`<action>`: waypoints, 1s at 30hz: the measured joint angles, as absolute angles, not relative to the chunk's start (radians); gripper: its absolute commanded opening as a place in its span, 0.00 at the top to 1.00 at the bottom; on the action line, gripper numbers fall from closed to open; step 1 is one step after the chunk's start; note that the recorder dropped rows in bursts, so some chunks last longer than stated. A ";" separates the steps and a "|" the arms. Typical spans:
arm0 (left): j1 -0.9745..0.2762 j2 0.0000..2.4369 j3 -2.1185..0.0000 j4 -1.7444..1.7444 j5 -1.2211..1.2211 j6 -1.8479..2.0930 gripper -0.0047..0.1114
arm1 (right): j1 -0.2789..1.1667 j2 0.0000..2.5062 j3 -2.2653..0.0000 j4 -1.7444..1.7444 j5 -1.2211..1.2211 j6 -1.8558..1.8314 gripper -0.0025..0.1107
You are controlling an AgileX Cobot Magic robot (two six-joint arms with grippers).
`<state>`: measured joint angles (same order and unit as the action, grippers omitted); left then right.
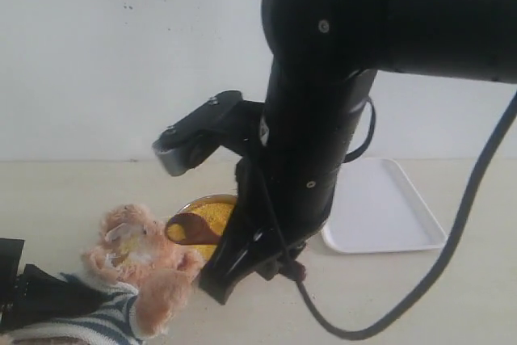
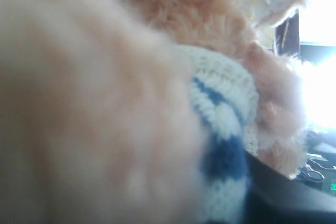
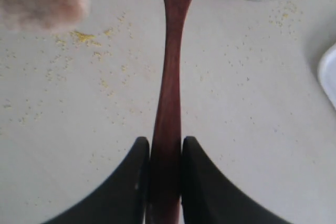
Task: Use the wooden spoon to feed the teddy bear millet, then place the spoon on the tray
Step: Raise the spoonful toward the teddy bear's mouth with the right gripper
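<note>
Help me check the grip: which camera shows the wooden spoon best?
Right wrist view: the spoon shows nearly its whole handle, clamped in the right gripper. The exterior view shows only its oval end by the bear; the arm hides the rest. The left wrist view shows mostly the bear's fur and shirt.

Most likely a robotics lab or test room: bare white wall (image 1: pixel 121 54) behind the right claw (image 3: pixel 165 148), plain pale surface (image 1: pixel 452 296) beneath it, scattered with millet grains (image 3: pixel 84 36), thick black cable (image 1: pixel 456 232) trailing off the arm (image 1: pixel 323 119) above.
</note>
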<state>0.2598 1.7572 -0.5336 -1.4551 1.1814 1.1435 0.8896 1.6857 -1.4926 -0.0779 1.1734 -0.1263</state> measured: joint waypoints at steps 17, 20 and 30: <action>0.260 1.757 -0.534 -1.462 1.183 1.146 0.93 | 1.085 1.711 -1.491 -0.397 1.025 -0.041 0.98; 0.260 1.757 -0.534 -1.462 1.183 1.146 0.93 | 1.087 1.727 -1.491 -0.439 1.019 -0.041 0.98; 0.260 1.757 -0.534 -1.462 1.183 1.146 0.93 | 1.152 1.772 -1.491 -0.622 1.057 -0.013 0.98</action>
